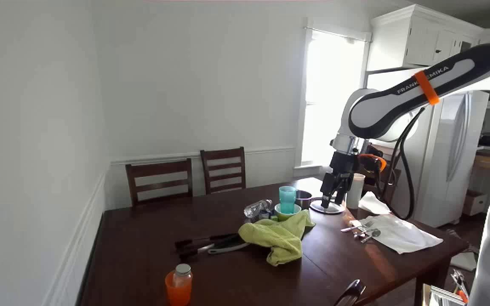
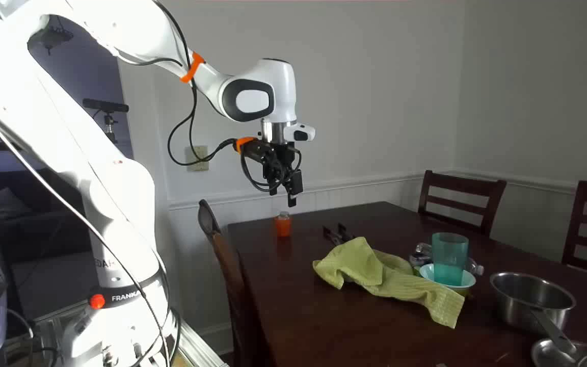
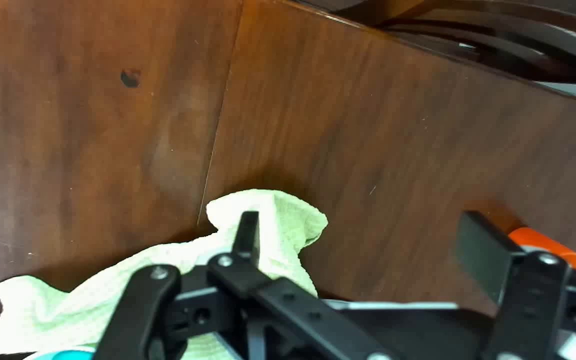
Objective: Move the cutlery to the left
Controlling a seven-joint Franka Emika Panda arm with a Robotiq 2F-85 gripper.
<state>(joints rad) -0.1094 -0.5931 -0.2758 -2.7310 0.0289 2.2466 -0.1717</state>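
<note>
The black two-fingered gripper point(image 3: 363, 235) points down over the dark brown wooden table point(image 3: 343, 125), its jaws spread wide, with tabletop and part of a rumpled yellow-green fabric cloth point(image 3: 83, 310) showing in the gap. The cloth lies lower than the jaws, beneath one finger in the wrist view; an orange cylindrical cup point(image 3: 548, 246) shows just past the other finger. In an exterior view, the thin silvery metal cutlery point(image 1: 368, 232) rests lower than the jaws and well apart from them, partly on the edge of a white paper sheet point(image 1: 406, 238), partly on the wood. Also lower than the jaws, a translucent teal cup point(image 2: 449, 260) stands upright in a round, pale-lined bowl point(image 2: 471, 280); a long-handled steel saucepan point(image 2: 513, 306) sits near that bowl.
</note>
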